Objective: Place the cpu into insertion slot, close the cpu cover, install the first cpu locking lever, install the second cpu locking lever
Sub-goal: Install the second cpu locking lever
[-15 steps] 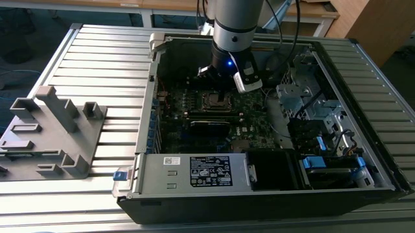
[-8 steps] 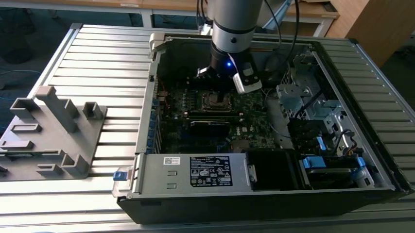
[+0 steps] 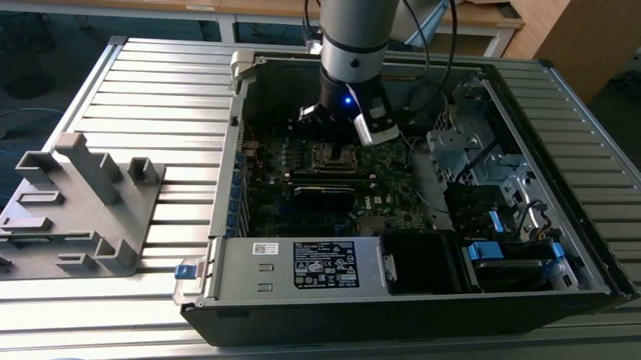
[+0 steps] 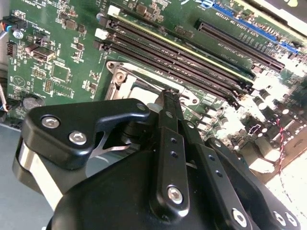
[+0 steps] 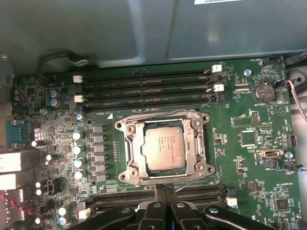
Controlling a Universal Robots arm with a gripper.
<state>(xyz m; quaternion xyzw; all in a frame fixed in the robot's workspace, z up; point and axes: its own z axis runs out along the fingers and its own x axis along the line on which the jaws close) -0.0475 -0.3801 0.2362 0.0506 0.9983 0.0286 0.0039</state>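
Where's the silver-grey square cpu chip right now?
The silver-grey square cpu chip sits in the silver-rimmed socket mid-motherboard in the first wrist view, between two banks of long black memory slots, just beyond the gripper.

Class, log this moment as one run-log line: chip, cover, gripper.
chip: seated in socket | cover: down over chip | gripper: shut, at socket's edge, holding nothing

Green motherboard (image 5: 249,158) with black memory slots (image 5: 144,88); dull silver-grey cpu (image 5: 164,147) inside a shiny silver cpu cover (image 5: 132,153); black gripper (image 4: 168,98); grey ribbed table (image 3: 161,97); grey fixture (image 3: 80,202).
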